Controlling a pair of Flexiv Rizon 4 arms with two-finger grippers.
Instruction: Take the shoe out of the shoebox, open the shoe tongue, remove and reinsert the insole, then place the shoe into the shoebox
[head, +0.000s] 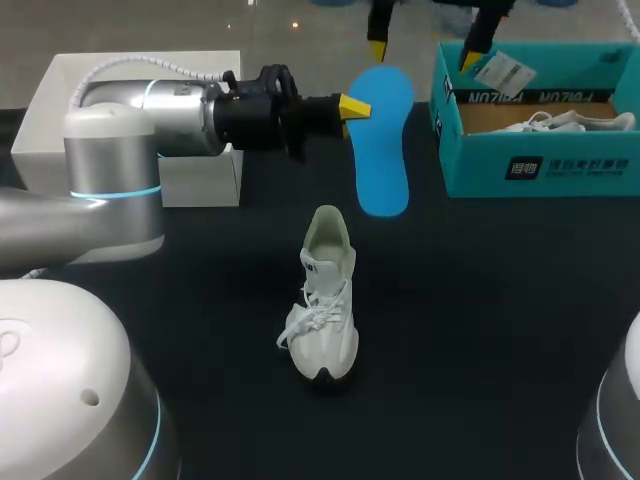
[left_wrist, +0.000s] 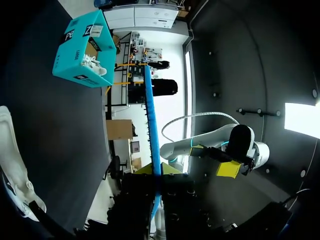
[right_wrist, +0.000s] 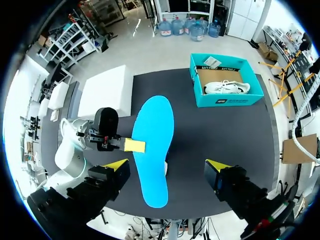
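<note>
Overhead: left gripper (head: 352, 106) clamped on the edge of the blue insole (head: 385, 150), held off the table just beyond the white shoe (head: 325, 295), presumably for reinsertion; shoebox (head: 540, 165) far right. Left wrist: insole edge-on between own fingers. Right wrist: right gripper (right_wrist: 167, 166) spread wide, empty, above the insole, likely ready to assist.

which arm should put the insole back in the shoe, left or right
Left, probably. The left gripper is shut on the blue insole, held in the air not far from the white shoe on the table. The right gripper hangs open high above, holding nothing.
</note>
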